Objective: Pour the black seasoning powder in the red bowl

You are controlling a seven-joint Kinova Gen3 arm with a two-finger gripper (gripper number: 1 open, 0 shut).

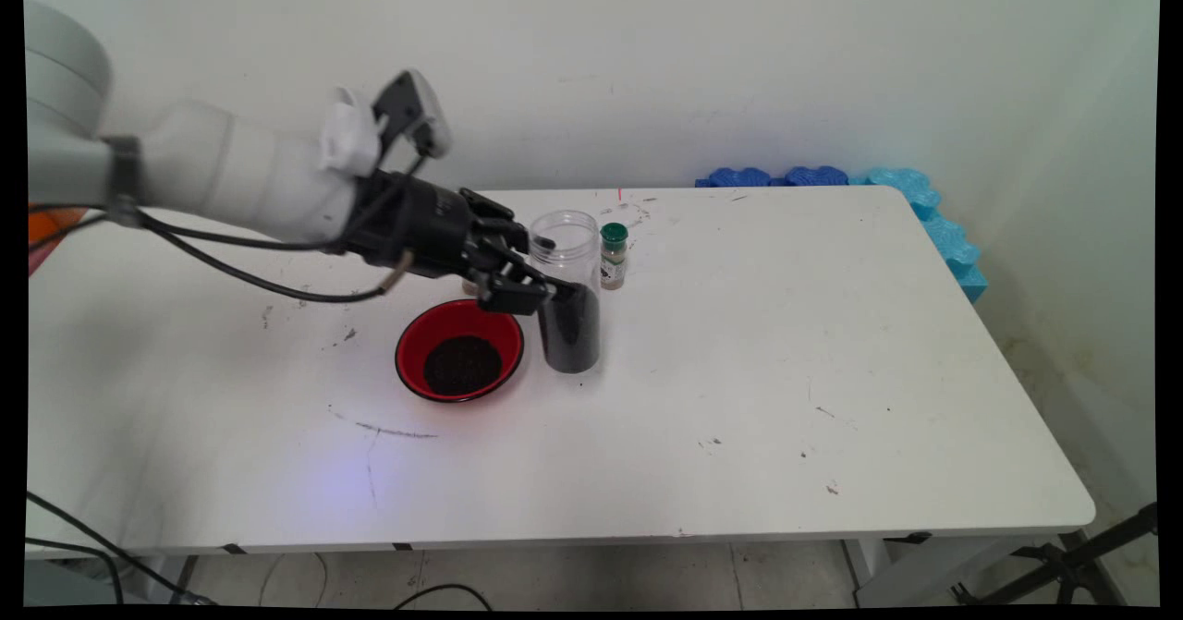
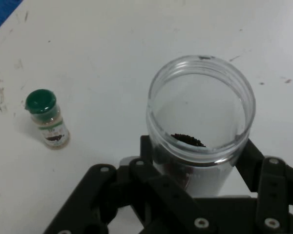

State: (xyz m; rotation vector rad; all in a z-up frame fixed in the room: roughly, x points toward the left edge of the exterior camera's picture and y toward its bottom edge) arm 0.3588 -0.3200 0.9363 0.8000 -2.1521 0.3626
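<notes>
Leftmost of the group, just left of the clear jar (image 1: 567,292) and a little nearer the camera: a red bowl (image 1: 459,350) with a dark heap of grains in its middle, close to the jar but not seen touching it. Next, the gripper (image 1: 534,278), closed around the jar's body from the left, a finger (image 2: 251,158) pressed on either side below the open mouth, as seen in the hand view. Jar standing upright on the white table (image 1: 739,370), lidless, lower half dark with the same grains. Worth keeping level and clamped squarely below the rim, given the open top. Just right of the jar and slightly behind: a small green-capped spice bottle (image 1: 613,255), upright, apart from it.
</notes>
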